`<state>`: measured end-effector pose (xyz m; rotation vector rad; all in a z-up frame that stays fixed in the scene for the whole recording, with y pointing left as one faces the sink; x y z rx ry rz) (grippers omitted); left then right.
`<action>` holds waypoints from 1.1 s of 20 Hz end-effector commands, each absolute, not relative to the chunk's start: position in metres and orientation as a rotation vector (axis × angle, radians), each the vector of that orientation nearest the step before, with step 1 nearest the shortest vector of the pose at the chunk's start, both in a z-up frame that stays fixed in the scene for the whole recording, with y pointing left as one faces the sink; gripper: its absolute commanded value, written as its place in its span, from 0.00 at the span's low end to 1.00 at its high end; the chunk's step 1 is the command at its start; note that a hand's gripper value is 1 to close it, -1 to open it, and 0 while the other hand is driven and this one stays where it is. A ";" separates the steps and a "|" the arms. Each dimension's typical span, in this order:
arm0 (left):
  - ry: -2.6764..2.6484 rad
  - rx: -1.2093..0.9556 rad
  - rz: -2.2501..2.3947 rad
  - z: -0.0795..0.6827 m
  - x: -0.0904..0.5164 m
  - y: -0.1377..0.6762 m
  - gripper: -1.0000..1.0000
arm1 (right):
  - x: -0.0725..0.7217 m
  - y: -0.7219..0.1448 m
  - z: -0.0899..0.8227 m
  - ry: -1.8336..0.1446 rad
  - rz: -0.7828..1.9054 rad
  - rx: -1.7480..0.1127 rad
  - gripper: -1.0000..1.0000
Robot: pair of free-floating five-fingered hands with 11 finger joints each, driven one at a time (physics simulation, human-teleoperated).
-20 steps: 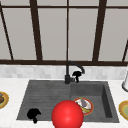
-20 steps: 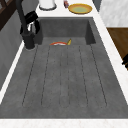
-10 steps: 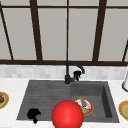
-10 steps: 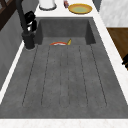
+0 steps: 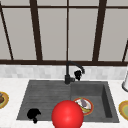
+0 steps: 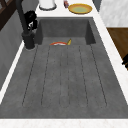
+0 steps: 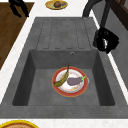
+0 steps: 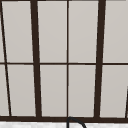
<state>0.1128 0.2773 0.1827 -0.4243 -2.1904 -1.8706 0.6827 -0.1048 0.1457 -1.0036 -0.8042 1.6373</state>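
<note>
The right hand [image 5: 78, 74] sits at the tap [image 5: 67, 75], just beside the spout end in the front view; in the right side view [image 7: 105, 40] it hangs beside the tap's neck above the basin's back right edge, and in the left side view [image 6: 31, 18] it lies against the tap's upright. Its fingers look curled toward the tap, but whether they actually clasp it cannot be told. The position suits working the spout or lever rather than reaching into the basin. The left hand [image 5: 33, 114] hovers off the front left corner of the sink [image 5: 27, 100], over the counter edge, fingers hanging loosely and holding nothing; the right side view places it out over the floor [image 7: 18, 7]. In the basin lies a red-rimmed plate [image 7: 57, 88] bearing a banana [image 7: 62, 78] and an aubergine [image 7: 74, 80], flat on the basin floor, roughly below the spout. A red ball [image 5: 67, 115] shows in front of the sink in the front view. Yellow plates rest on the counter at the far right [image 5: 123, 109] and far left [image 5: 3, 99], and a white container [image 6: 47, 3] stands nearby.
</note>
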 end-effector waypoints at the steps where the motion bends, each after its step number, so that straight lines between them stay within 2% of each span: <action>1: -2.190 -0.424 -1.871 0.183 0.113 0.277 0.50 | 0.695 -0.078 0.157 -0.789 1.630 -1.015 1.00; 4: -2.190 -0.424 -1.871 0.183 0.113 0.277 0.50 | 0.694 -0.066 0.156 -0.687 1.635 -0.971 1.00; 10: -2.190 -0.424 -1.871 0.183 0.113 0.277 0.50 | 0.689 -0.044 0.164 -0.511 1.679 -1.001 1.00; 18: -2.190 -0.424 -1.871 0.183 0.113 0.277 0.50 | 0.690 0.001 0.163 -0.142 1.722 -1.387 1.00; 22: -2.190 -0.424 -1.871 0.183 0.113 0.277 0.50 | 0.689 0.005 0.154 -0.108 1.622 -1.421 1.00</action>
